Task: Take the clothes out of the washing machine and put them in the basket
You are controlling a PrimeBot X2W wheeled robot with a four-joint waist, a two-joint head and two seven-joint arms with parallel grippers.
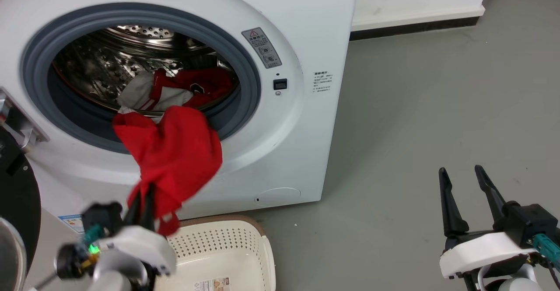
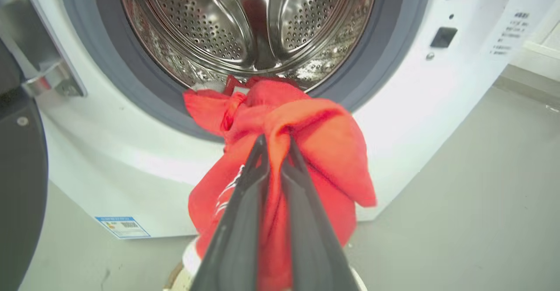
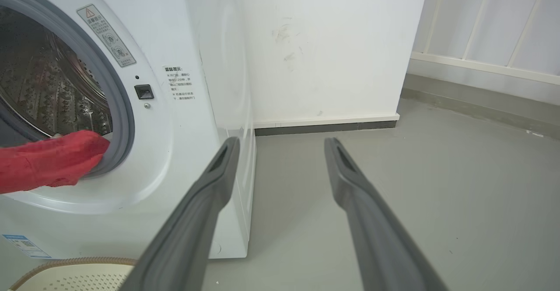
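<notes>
The left hand [image 1: 143, 197] pinches a red shirt [image 1: 175, 151], half out of the washing machine [image 1: 306, 19], above the basket [image 1: 227, 238]. More clothes [image 1: 192, 85] wait inside. The right hand [image 1: 461, 170] is spread.

Laundry corner in plain utility-type room; home or test space, cannot tell.
- White front-loading washing machine [image 1: 306, 120] set straight on smooth grey floor [image 1: 437, 129].
- Porthole open, perforated steel drum [image 2: 197, 28] exposed, red clothes [image 1: 175, 151] hanging out over grey door seal [image 1: 249, 85].
- Warning sticker [image 1: 261, 47] beside porthole, blue-edged label [image 2: 122, 226] low on machine front.
- Cream perforated basket [image 1: 218, 238] on floor just before machine.
- Bare white wall [image 3: 332, 41], scuffed, with dark skirting [image 3: 326, 128]; pale panelled section [image 3: 490, 24] beyond.
</notes>
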